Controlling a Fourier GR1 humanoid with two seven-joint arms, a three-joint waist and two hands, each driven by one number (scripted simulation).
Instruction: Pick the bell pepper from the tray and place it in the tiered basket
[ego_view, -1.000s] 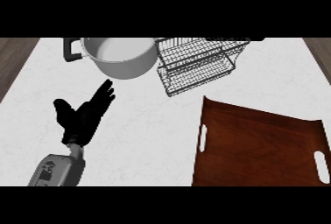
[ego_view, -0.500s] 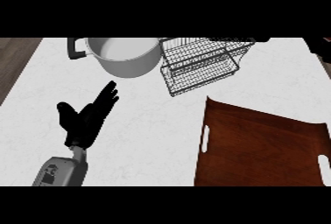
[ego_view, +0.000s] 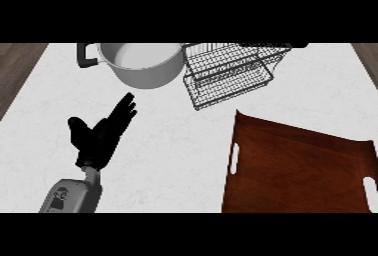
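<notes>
A dark brown tray with slot handles lies at the lower right of the white counter; no bell pepper shows on it or anywhere in view. The wire tiered basket stands at the back, right of centre, and looks empty. My left hand rests open at the lower left, fingers straight and pointing up toward the back, holding nothing. My right hand is out of view.
A large grey pot with a black side handle stands at the back left, close beside the basket. Brown floor shows past the counter's left edge and at the far right corner.
The view has shifted slightly, so pot, basket and tray sit a little further right in the picture. My left hand keeps its open pose.
</notes>
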